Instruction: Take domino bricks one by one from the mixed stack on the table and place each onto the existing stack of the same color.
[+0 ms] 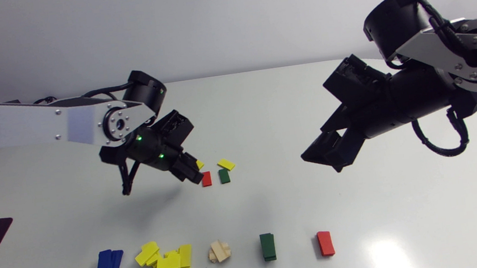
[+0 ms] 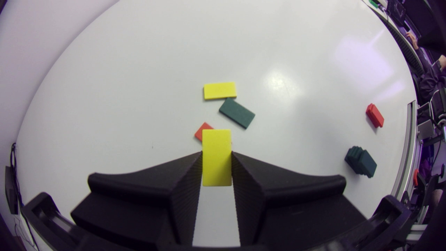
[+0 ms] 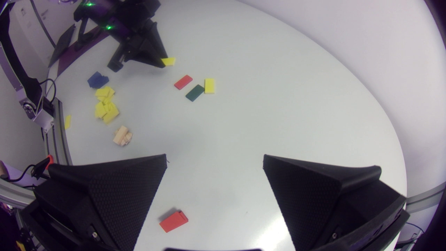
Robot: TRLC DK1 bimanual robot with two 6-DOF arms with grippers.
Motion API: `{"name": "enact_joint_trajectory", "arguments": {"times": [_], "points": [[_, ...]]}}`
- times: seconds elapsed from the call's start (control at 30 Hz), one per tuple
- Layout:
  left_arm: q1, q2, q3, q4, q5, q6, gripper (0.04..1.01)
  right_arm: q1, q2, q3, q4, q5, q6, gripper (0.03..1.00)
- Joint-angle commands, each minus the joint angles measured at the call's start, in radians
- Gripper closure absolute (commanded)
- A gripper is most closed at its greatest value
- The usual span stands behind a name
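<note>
White tabletop [image 1: 264, 117]: the left tool [image 2: 216, 154] pinches a yellow brick [image 2: 216, 167] clear of it, with loose bricks [image 2: 237, 112] just ahead. Carrying step, I judge; next it must swing to the yellow pile [image 1: 166, 261], well apart from the tool. The right tool [image 3: 214, 160] gapes wide, empty. No containers show, only open piles.

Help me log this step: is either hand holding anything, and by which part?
The left hand clamps a yellow brick by its two long edges, at the end nearer the wrist. The right hand is open and holds nothing.
</note>
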Motion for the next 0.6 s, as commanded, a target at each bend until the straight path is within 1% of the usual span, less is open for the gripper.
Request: {"name": "enact_joint_trajectory", "arguments": {"times": [0.0,0.03,0.2,0.37,0.5,0.57], "points": [[0.027,-0.086,-0.092,-0.019,-0.006,0.009,0.890,-0.003,-0.017,-0.032,-0.003,0.002,-0.003,0.066],[0.037,-0.108,-0.114,-0.019,-0.006,0.019,0.890,-0.003,-0.017,-0.034,-0.003,0.002,-0.005,0.066],[0.099,-0.267,-0.299,-0.019,-0.006,0.080,0.890,0.004,-0.018,-0.032,0.000,0.002,-0.002,0.066],[0.156,-0.387,-0.433,-0.018,-0.005,0.125,0.890,0.020,-0.018,-0.031,0.000,0.002,0.003,0.066],[0.161,-0.482,-0.519,-0.021,0.004,0.131,0.889,0.033,-0.020,-0.032,0.000,0.002,0.008,0.066],[0.147,-0.528,-0.545,-0.042,0.011,0.131,0.890,0.034,-0.021,-0.035,0.000,0.002,0.009,0.066]]}}
